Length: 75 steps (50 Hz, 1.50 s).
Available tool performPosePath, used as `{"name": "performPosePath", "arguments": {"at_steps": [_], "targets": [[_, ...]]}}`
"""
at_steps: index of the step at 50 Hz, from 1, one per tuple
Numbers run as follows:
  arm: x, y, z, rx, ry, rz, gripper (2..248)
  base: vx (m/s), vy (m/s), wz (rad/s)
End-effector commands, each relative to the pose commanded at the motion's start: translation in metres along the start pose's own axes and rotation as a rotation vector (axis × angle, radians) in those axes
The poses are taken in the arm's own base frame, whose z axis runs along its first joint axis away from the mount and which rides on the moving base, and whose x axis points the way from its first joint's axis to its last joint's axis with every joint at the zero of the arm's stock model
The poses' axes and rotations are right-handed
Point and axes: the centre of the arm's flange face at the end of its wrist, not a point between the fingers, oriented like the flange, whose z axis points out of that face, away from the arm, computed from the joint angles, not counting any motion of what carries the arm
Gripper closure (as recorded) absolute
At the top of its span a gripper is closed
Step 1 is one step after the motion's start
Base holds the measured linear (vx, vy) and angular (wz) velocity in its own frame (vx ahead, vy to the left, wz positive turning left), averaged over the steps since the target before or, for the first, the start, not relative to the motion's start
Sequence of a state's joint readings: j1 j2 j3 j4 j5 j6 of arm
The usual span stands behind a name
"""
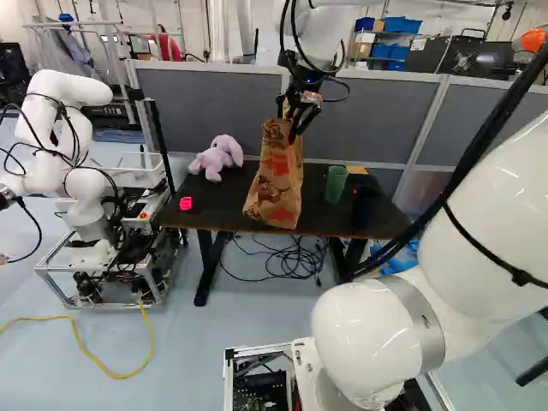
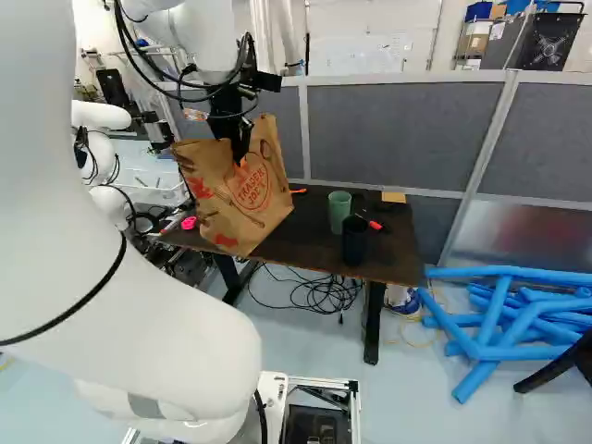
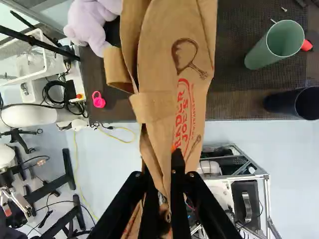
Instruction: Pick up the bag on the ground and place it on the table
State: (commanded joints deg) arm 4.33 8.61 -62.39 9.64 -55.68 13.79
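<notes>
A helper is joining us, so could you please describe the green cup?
On the dark table before the grey partition, look right of the brown paper bag in the right base view. The round-mouthed cup is pale green, unlike the black cup in front of it.

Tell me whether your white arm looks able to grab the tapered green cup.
Probably not: the black tool is shut on the brown paper bag, though nothing covers the open cup.

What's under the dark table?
A tangle of black cables lies on the floor between the table legs. The tabletop hides the floor farther back, so I can't tell what's there.
</notes>
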Motion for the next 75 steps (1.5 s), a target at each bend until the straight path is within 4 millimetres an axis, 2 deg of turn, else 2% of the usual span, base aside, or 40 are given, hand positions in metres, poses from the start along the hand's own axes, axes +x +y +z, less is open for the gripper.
{"name": "performPosePath", "arguments": {"at_steps": [38,64,75], "targets": [[0.006,-0.002,0.002,-0.001,-0.001,0.001,225,0.026,0.011,-0.003],[0.035,-0.008,0.008,0.004,0.023,0.006,225,0.0,0.0,0.0],[0.051,-0.01,0.022,0.001,0.022,0.011,225,0.0,0.0,0.0]]}}
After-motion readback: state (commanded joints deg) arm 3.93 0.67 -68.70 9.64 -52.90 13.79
